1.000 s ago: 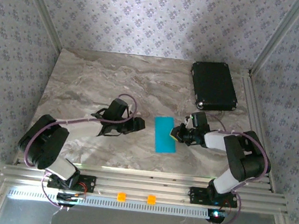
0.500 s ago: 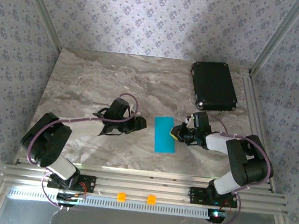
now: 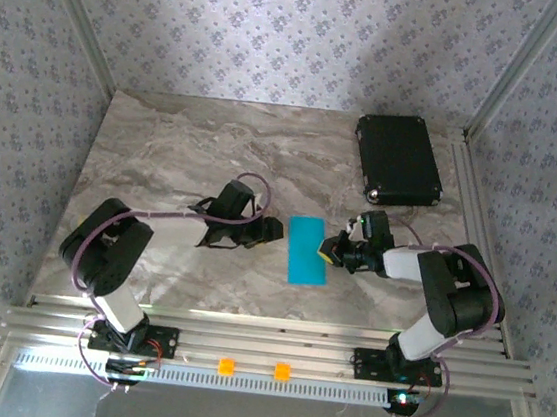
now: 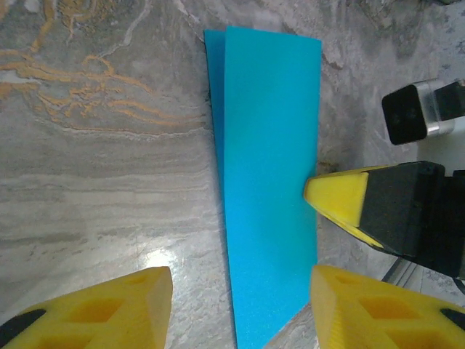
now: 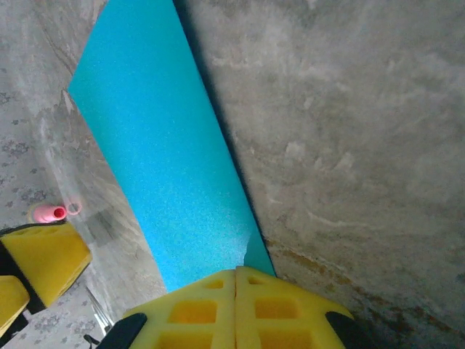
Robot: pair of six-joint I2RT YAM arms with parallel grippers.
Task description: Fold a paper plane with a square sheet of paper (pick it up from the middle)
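Note:
The square sheet of paper [image 3: 306,250] lies flat on the marble table, folded into a long cyan-blue strip. In the left wrist view the sheet [image 4: 269,182] shows a second layer peeking out along its left edge. My left gripper [image 3: 274,231] hovers just left of the strip. It is open, and in its own view my left gripper [image 4: 240,291] has its yellow fingers apart on either side of the strip's near end. My right gripper [image 3: 326,252] is shut. Its joined yellow tip [image 5: 236,280] rests on the right edge of the sheet [image 5: 160,167].
A black rectangular case [image 3: 398,162] lies at the back right of the table. Aluminium rails run along the right side and the near edge, with two orange clips [image 3: 226,366] on the front rail. Bare marble [image 3: 164,155] stretches left and behind the strip.
My left gripper has moved right, up to the strip's left edge, with its jaws slightly narrower. The right gripper and the paper have stayed in place.

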